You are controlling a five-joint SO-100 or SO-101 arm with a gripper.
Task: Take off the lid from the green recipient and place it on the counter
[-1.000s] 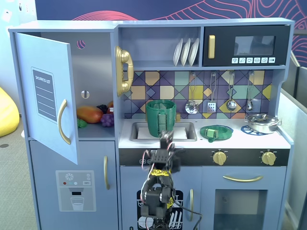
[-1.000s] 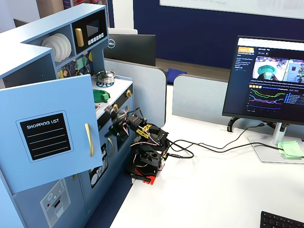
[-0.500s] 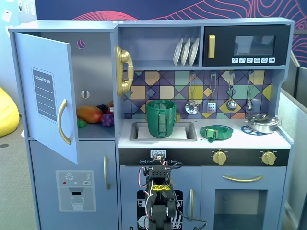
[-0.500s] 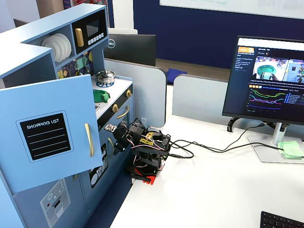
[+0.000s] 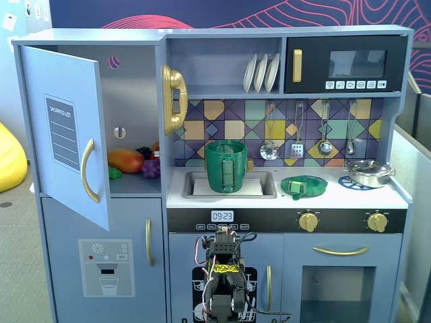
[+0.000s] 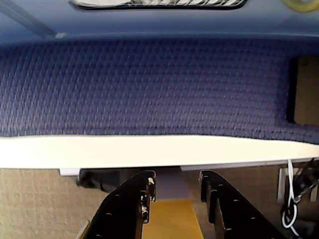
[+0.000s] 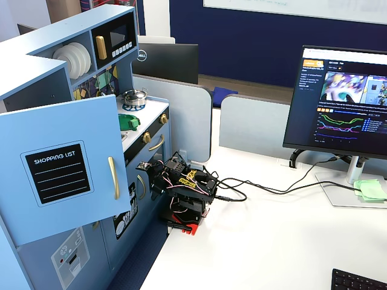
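Black plastic arm (image 7: 184,190) with yellow tape, red base, looped black-and-red cables; black two-fingered tool (image 6: 175,191).

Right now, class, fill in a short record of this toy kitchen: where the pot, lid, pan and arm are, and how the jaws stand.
green pot: upright in the recessed sink, no lid on it
lid: on the counter, right of the sink in a fixed view
silver pan: on the far-right burner ring
arm: folded low in front of the kitchen, below counter height
gripper: jaws parted, nothing between them
cupboard door: swung open, toy fruit inside
task state: looks done
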